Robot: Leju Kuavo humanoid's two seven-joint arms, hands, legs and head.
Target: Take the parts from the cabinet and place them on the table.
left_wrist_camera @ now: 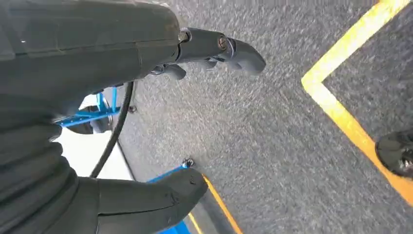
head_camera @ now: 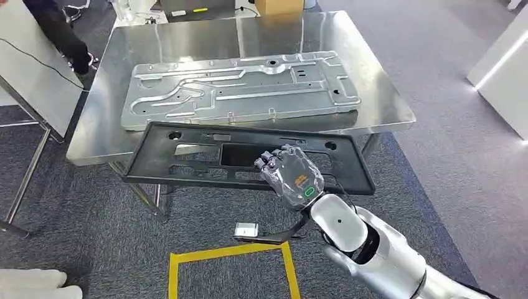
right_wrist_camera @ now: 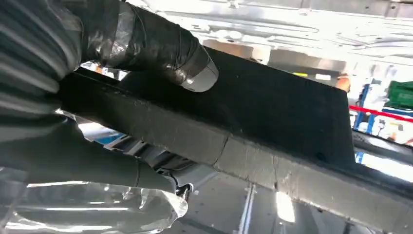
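**Black panel held at the table's near edge**

Right now you have the black panel (head_camera: 249,159) in the right hand (head_camera: 291,174), whose fingers curl over the panel's near long edge beside a rectangular cut-out. You can see it is a long, flat, matte black piece with a raised rim, several openings and round holes near its corners. Its far long edge overlaps the near edge of the steel table (head_camera: 386,103), while the rest hangs out over the floor on your side of the table. In the right wrist view the thumb, wrapped in shiny tape, presses on one face of the panel (right_wrist_camera: 272,112) and the dark fingers (right_wrist_camera: 97,165) close under the other; the rim there looks rough and grainy.

On the table, just beyond the panel, lies a stamped silver sheet-metal part (head_camera: 240,90), ribbed and glossy, flat on the brushed top.

Your left hand (left_wrist_camera: 146,117) hangs over grey carpet (left_wrist_camera: 263,146) marked with yellow tape (left_wrist_camera: 350,126), its fingers apart and holding nothing.
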